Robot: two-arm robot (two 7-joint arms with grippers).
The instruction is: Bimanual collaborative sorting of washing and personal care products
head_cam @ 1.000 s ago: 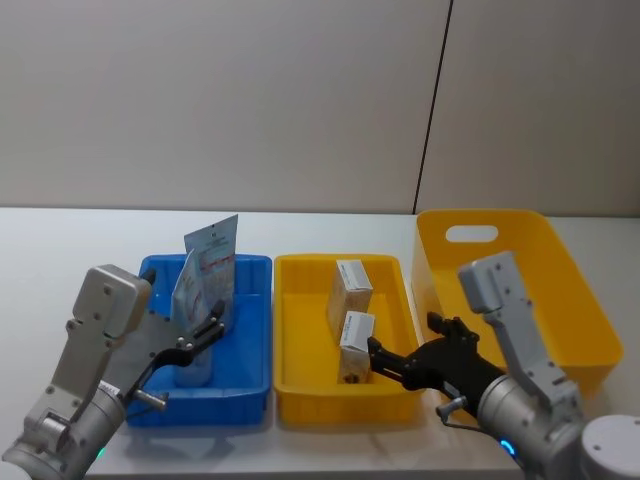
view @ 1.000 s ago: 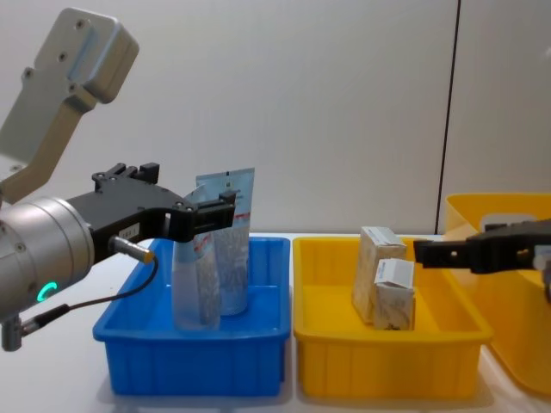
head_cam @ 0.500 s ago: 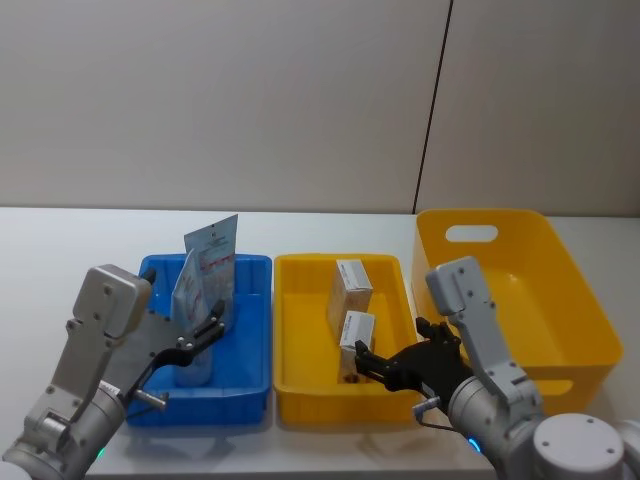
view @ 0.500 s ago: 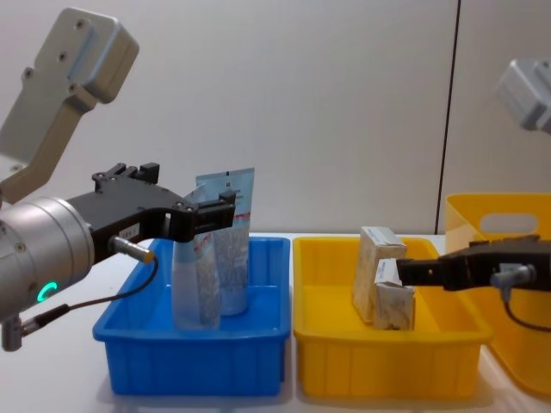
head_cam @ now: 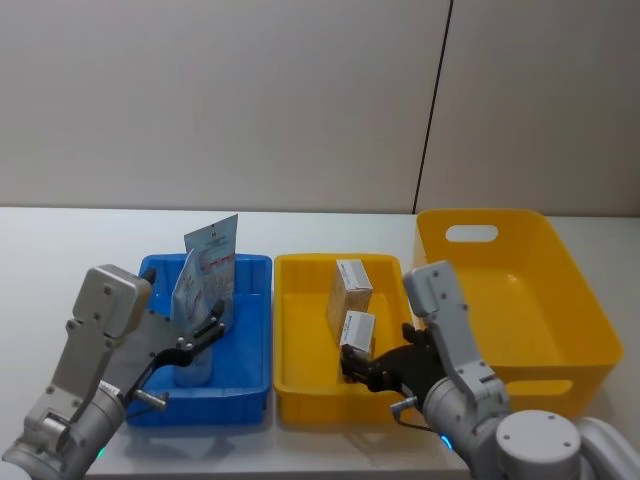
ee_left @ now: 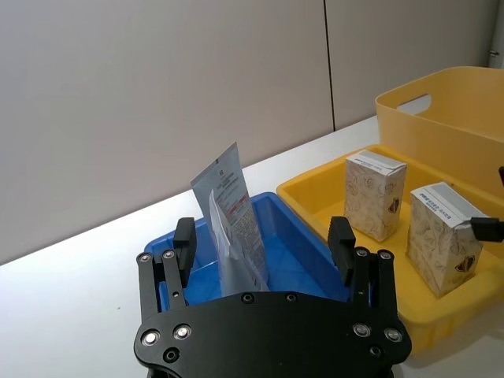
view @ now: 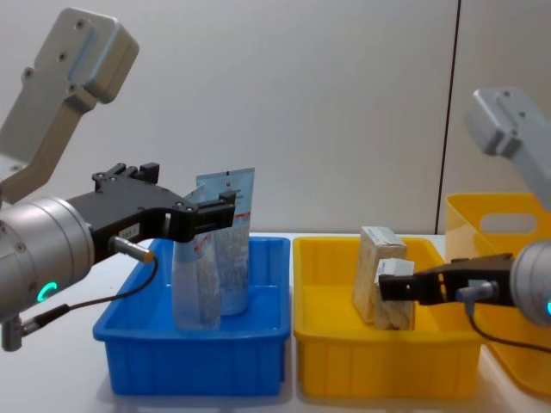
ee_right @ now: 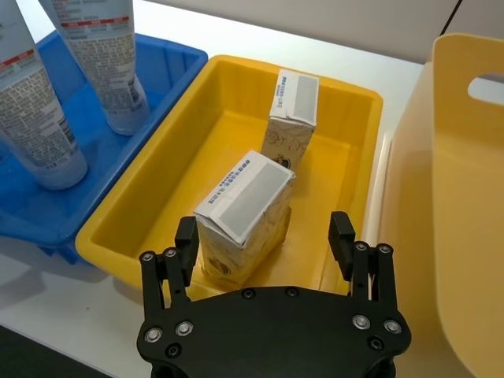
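Two pale blue tubes [head_cam: 212,262] [view: 231,249] stand upright in the blue tray [head_cam: 250,385]. My left gripper [head_cam: 205,330] [ee_left: 262,240] [view: 215,211] hovers open just in front of them, the tall tube [ee_left: 235,224] in line with its gap. Two beige boxes stand in the yellow tray [head_cam: 300,395]: a rear box [head_cam: 351,283] [ee_right: 293,118] and a front box [head_cam: 356,332] [ee_right: 244,209] [view: 394,305]. My right gripper [head_cam: 358,366] [ee_right: 264,235] [view: 389,288] is open, its fingers [ee_right: 187,236] straddling the front box from the near side without closing on it.
A large yellow handled basket [head_cam: 520,300] stands to the right of the yellow tray, close to my right arm. The white table [head_cam: 60,260] stretches bare to the left and behind the trays. A grey wall closes the back.
My right arm has swung left from beside the basket and brought its gripper up to the front box. The left gripper and the tubes have stayed put.
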